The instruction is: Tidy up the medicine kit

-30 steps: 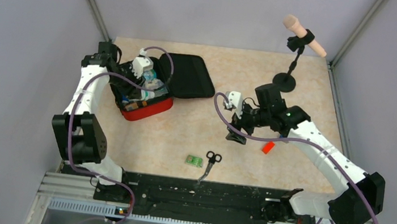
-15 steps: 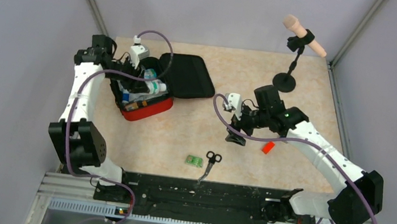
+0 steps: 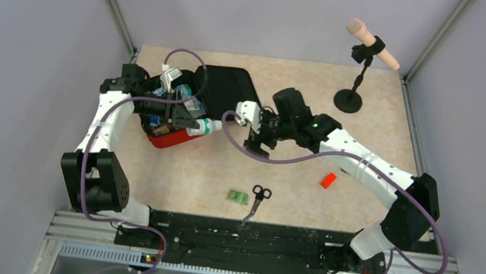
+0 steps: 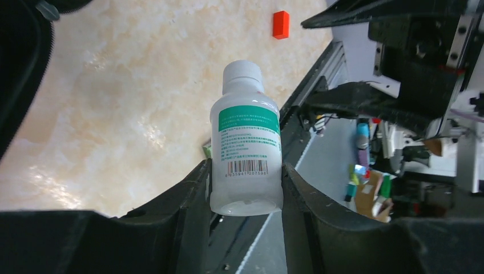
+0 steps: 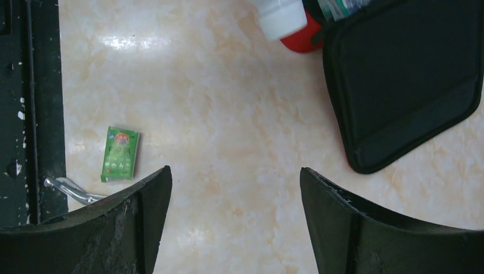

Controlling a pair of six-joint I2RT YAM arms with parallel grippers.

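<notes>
The medicine kit [image 3: 171,137] lies open at the left, a red case with its black lid [image 3: 228,92] folded back and several supplies inside. My left gripper [image 3: 193,122] is shut on a white bottle [image 3: 206,127] with a green label, held just past the kit's right edge with its cap pointing right. In the left wrist view the bottle [image 4: 246,151] sits base-first between the fingers [image 4: 197,194]. My right gripper [image 3: 257,144] hangs open and empty above bare table just right of the bottle. In its wrist view the bottle's cap [image 5: 279,17], the kit's red edge [image 5: 303,39] and the lid [image 5: 405,80] show.
A green packet [image 3: 238,196] and black-handled scissors [image 3: 259,196] lie near the front rail. A small red block [image 3: 327,180] lies to the right under my right arm. A microphone on a stand [image 3: 348,99] is at the back right.
My left gripper has lifted the bottle out of the kit and swung it right. My right arm has moved left and back, towards the kit, jaws still open.
</notes>
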